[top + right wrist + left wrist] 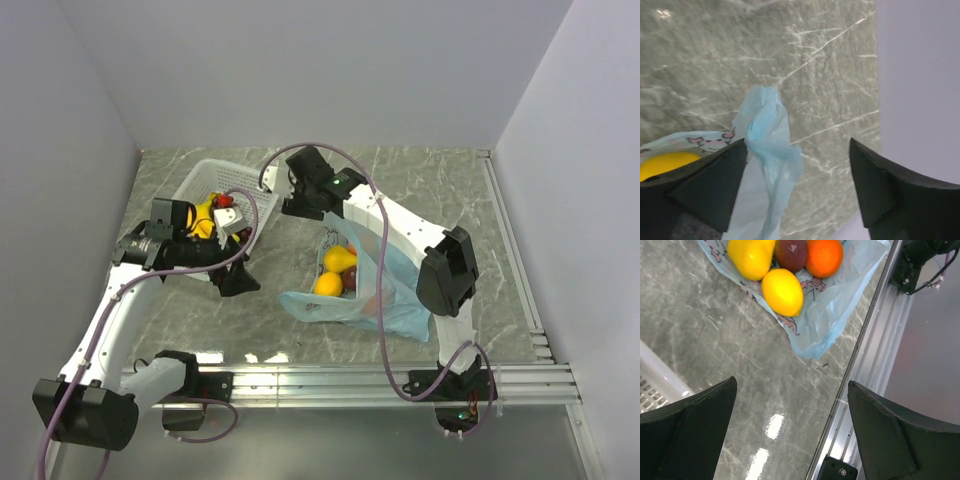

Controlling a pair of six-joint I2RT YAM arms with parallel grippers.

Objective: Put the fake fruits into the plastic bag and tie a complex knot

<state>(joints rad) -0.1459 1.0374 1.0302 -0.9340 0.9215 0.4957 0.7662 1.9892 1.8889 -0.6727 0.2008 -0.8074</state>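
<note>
Both tools open over the counter (450, 190); fruit sits in the blue bag (395, 305).
The bag lies mid-counter, toward the near edge, holding a lemon (782, 291), an orange (825, 256), a dark purple fruit (791, 252) and another yellow one (751, 257). The left tool (790, 435) hangs with jaws spread wide and nothing between them, beside the white basket (200, 180) near the left rear corner, which holds yellow fruit (205, 218). The right tool (800, 195) is likewise spread wide, and a twisted bag handle (765, 140) lies ungripped between its fingers.
</note>
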